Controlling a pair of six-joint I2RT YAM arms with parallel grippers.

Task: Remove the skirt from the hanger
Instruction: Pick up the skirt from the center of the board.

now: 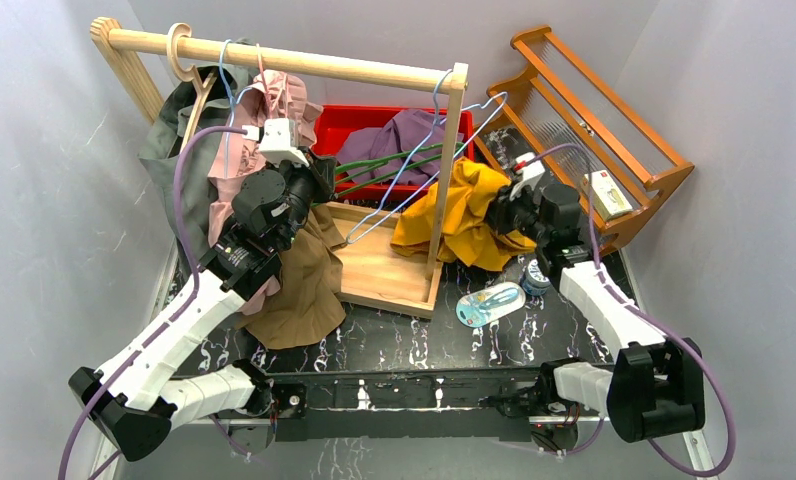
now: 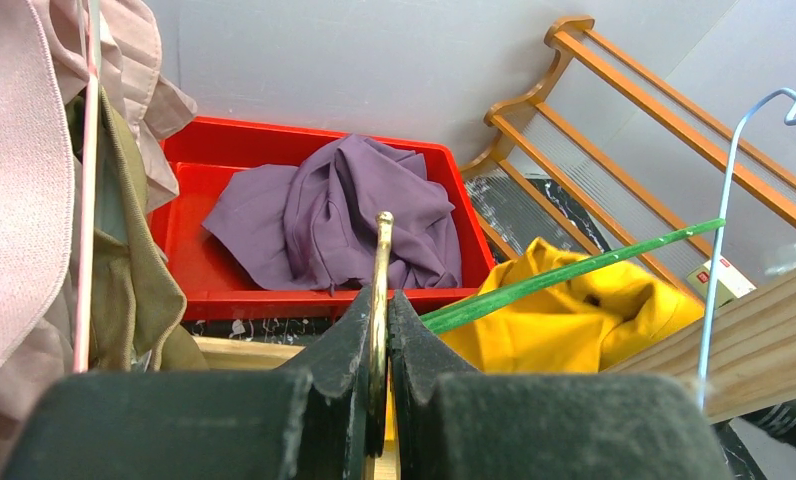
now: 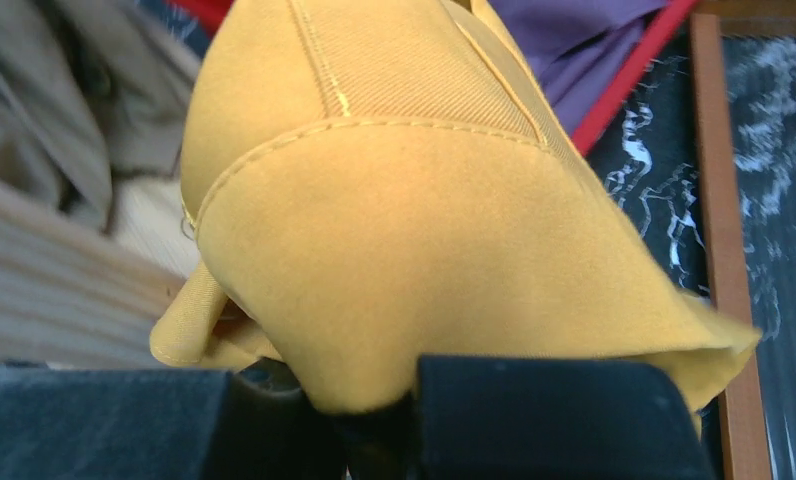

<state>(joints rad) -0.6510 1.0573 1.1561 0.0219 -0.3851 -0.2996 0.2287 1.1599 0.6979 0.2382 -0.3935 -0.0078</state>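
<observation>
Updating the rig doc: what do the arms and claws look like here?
Both match. The left arm and right arm have white link shells, black joint housings and black bases. A purple cable loops along each, and a small white camera box sits at each wrist. The left claw and right claw have dark, matte, blocky fingers. No markings are legible.

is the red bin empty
No, a crumpled purple garment lies inside the red bin, covering much of its floor.
</observation>
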